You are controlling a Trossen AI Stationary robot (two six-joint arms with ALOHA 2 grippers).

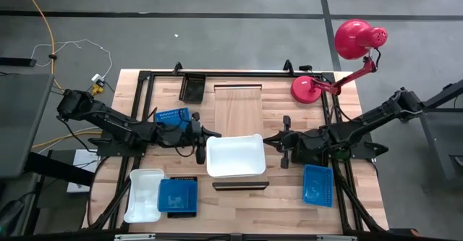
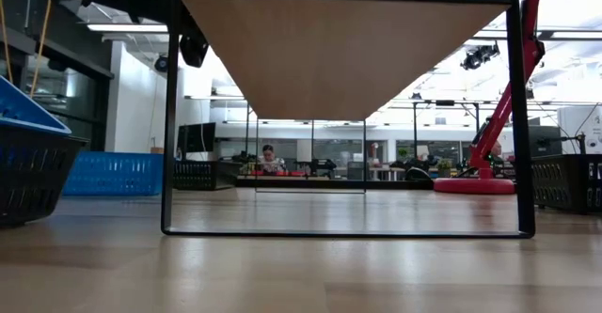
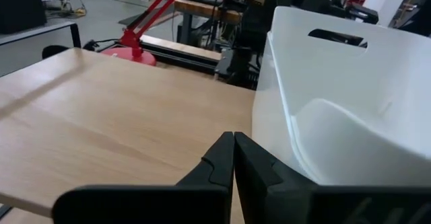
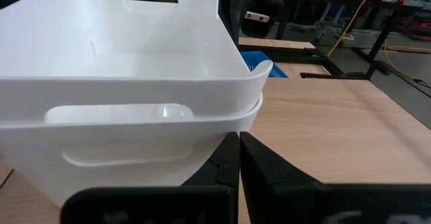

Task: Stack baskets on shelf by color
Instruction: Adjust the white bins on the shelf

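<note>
White basket (image 1: 235,155) sits on the near end of the shelf (image 1: 239,111), between my two arms; my left gripper (image 1: 200,141) is at its left wall and my right gripper (image 1: 284,141) at its right wall, both with fingers closed together, nothing pinched between them. Another white basket (image 1: 142,195) and a blue basket (image 1: 178,195) sit at the surface's (image 1: 362,197) front-left, a blue basket (image 1: 317,185) front-right, a blue one (image 1: 172,116) by my left arm, a black basket (image 1: 193,87) at back.

Both arms are dark, jointed and slender. The left gripper (image 3: 234,163) and right gripper (image 4: 239,160) carry matte black, wedge-shaped fingers (image 3: 215,165) (smooth, unmarked).
</note>
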